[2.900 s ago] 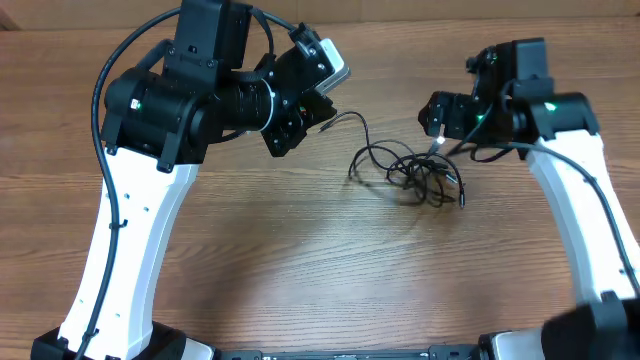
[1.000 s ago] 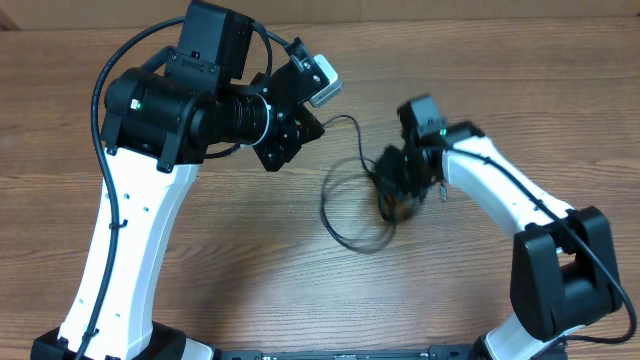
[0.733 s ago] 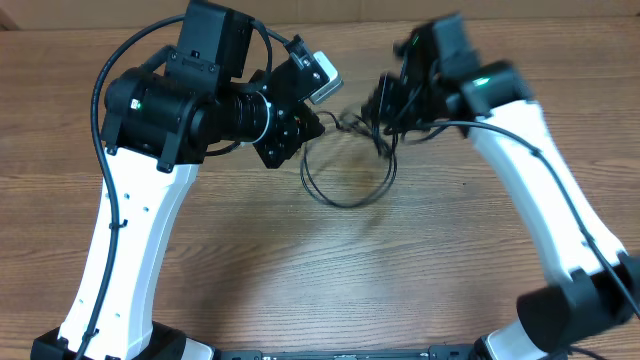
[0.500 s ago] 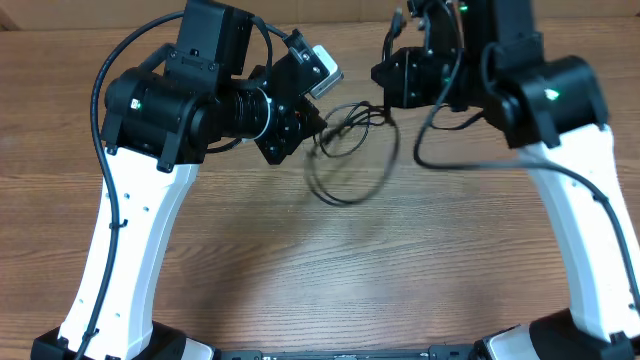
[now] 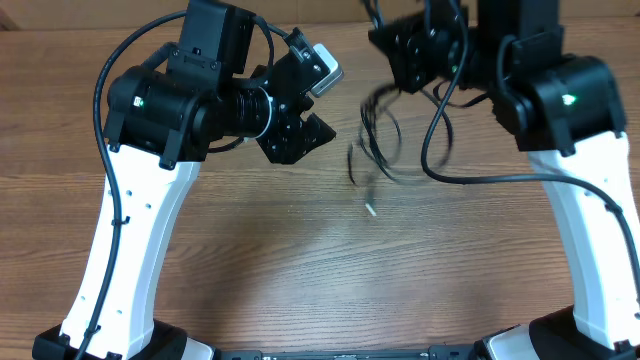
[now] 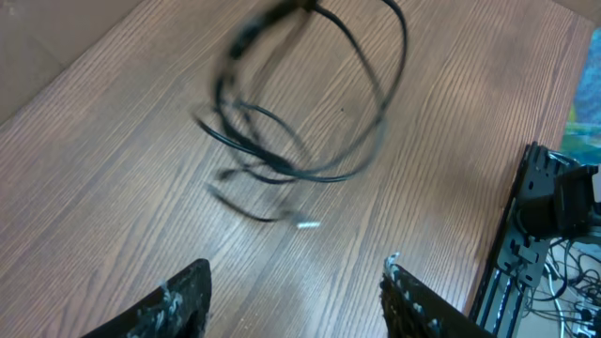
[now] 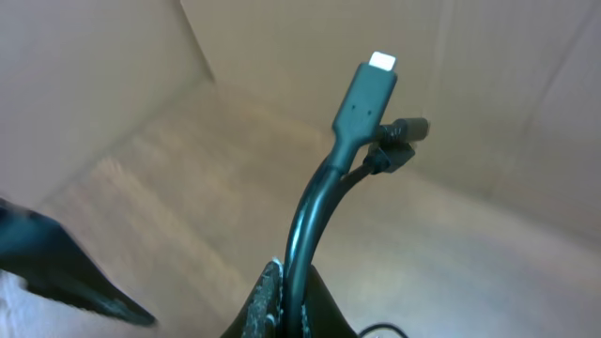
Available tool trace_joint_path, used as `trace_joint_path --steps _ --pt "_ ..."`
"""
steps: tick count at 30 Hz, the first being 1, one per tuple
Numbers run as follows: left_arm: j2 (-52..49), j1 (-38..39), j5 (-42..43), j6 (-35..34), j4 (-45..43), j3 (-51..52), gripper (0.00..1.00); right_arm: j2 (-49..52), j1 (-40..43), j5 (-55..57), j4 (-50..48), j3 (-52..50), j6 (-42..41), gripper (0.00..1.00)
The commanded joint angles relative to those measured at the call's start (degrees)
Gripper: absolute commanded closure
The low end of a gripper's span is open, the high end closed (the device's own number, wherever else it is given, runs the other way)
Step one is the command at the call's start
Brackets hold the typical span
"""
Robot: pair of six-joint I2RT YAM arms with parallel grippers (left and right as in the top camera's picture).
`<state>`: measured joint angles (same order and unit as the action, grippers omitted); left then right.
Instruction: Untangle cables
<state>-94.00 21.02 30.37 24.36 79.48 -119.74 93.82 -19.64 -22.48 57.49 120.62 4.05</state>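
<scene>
Right tool [image 7: 286,299] clenched on the cables [image 7: 317,202] below a USB-C plug [image 7: 364,89], the tangle dangling above the bench [image 5: 300,260]; left tool [image 6: 293,282] gaped empty. I judged slow lifting best, then pinching one hanging loop.

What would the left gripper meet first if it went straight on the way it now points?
Probably the dangling cables, whose loops hang ahead of the open left gripper in its wrist view. Depth is unclear, so it might pass beneath them and reach the wooden table instead.
</scene>
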Motion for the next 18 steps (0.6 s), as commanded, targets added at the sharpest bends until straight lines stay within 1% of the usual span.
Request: trace_joint_path --steps 1,5,8,10,11,12,13,14,18 --pt "-0.7 0.4 0.5 1.8 -0.4 -0.7 0.39 -2.5 -0.3 -1.0 -3.2 6.6 0.7 0.96" --pt "-1.6 0.4 1.7 1.8 -1.8 -0.7 0.37 -2.7 -0.3 -4.7 -5.4 12.2 0.0 0.96" --pt "-2.6 0.4 7.6 2.4 -3.8 -0.7 0.29 -2.7 -0.3 -5.1 -4.3 13.8 0.1 0.96" --pt "-3.4 0.4 16.5 7.6 -4.3 -0.7 0.22 -2.5 -0.3 -3.0 -1.5 13.6 0.6 0.96" --pt "-3.9 0.4 21.2 11.2 -4.3 -0.7 0.19 -2.3 -0.3 -1.3 0.0 13.6 0.7 0.96" --pt "-4.3 0.4 25.0 14.2 -4.6 -0.7 0.20 -2.1 -0.3 -0.5 1.0 13.6 0.7 0.96" --pt "-4.7 0.4 26.4 15.5 -5.4 -0.7 0.07 -2.0 -0.3 -0.6 1.4 13.6 0.7 0.96" --pt "-5.1 0.4 26.7 14.7 -6.9 -0.7 0.00 -2.0 -0.3 -0.8 1.5 13.6 0.7 0.96" --pt "-6.5 0.4 26.4 12.0 -8.6 -0.7 0.00 -2.6 -0.3 -0.7 0.0 13.7 0.7 0.96"
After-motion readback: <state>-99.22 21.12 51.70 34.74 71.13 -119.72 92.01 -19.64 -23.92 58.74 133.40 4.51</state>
